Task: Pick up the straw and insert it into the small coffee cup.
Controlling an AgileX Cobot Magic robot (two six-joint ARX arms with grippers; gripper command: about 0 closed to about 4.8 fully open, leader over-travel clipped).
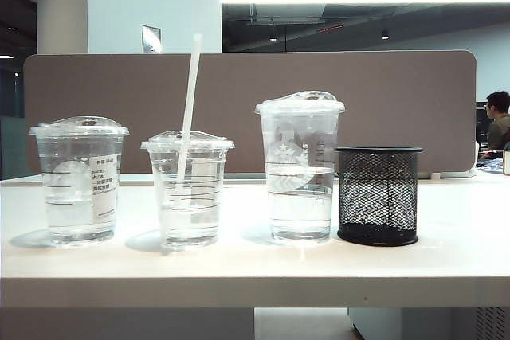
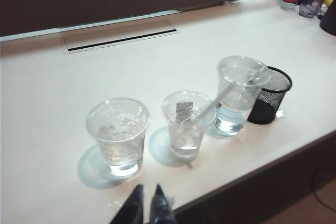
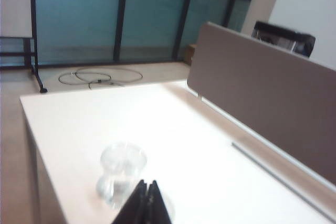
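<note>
Table: a broad white table (image 1: pixel 446 264) carries everything, with a grey partition panel (image 1: pixel 398 101) standing along its far edge.
Tallest cup: a tall clear plastic cup with a round logo and domed lid (image 1: pixel 300 169), about half full of water, stands just beside the mesh holder.
Mesh holder: a black wire-mesh cylindrical pen holder (image 1: pixel 378 194) at the right end of the row; I see nothing inside it.
Mid cup: a mid-height clear plastic cup with a text label (image 1: pixel 79 181) at the left end, holding water in its lower part.
Small coffee cup: the shortest clear plastic cup with a domed lid and printed horizontal lines (image 1: pixel 188 189) sits between the other two cups, with water in its lower part.
Straw: a long thin straight white straw (image 1: pixel 188 109) stands through the small cup's lid, leaning slightly, its top well above every cup.
My left claw: my left gripper (image 2: pixel 147 201) hangs near the table's front edge, near the mid cup and small cup, apart from the straw; its fingers are nearly together and hold nothing.
My right claw: my right gripper (image 3: pixel 145 195) has its fingers pressed together, empty, over the table with one clear cup (image 3: pixel 122 174) just behind it; the straw is out of its camera's sight.
</note>
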